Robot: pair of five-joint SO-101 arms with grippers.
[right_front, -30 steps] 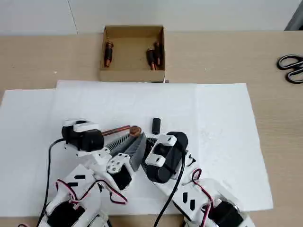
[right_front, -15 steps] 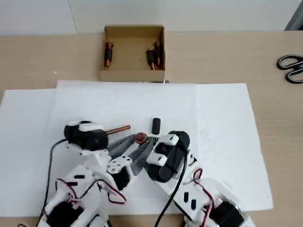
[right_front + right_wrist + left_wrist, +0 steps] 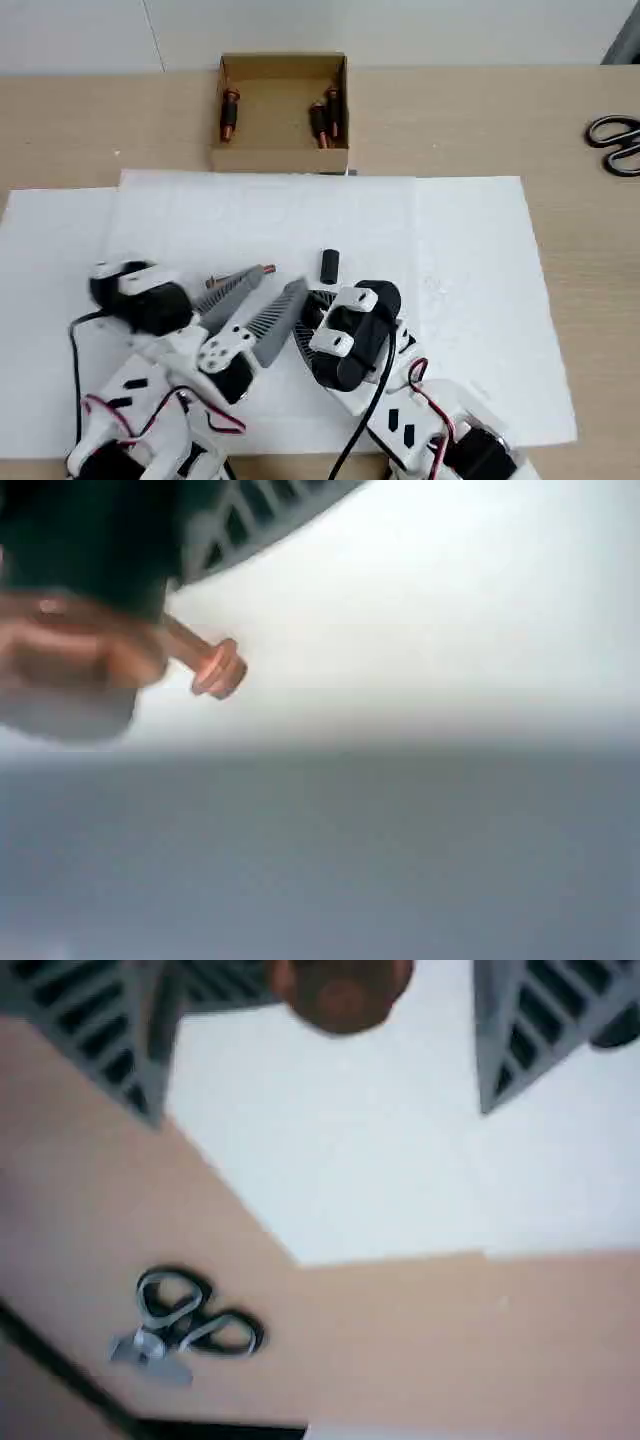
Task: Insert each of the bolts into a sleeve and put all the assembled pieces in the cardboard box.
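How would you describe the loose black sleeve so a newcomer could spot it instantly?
Find the white paper sheet spread before the cardboard box. Near its middle lies the sleeve. It is a short, stubby black tube, unlike the long copper bolt beside it.

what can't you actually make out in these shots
- High view: the bolt has part of its middle hidden by a finger of the left gripper.
- High view: the assembled pieces in the cardboard box are too small to judge seating.
- Left wrist view: a copper knob is cut off by the picture's edge.
- Right wrist view: a copper shape is too blurred to identify.
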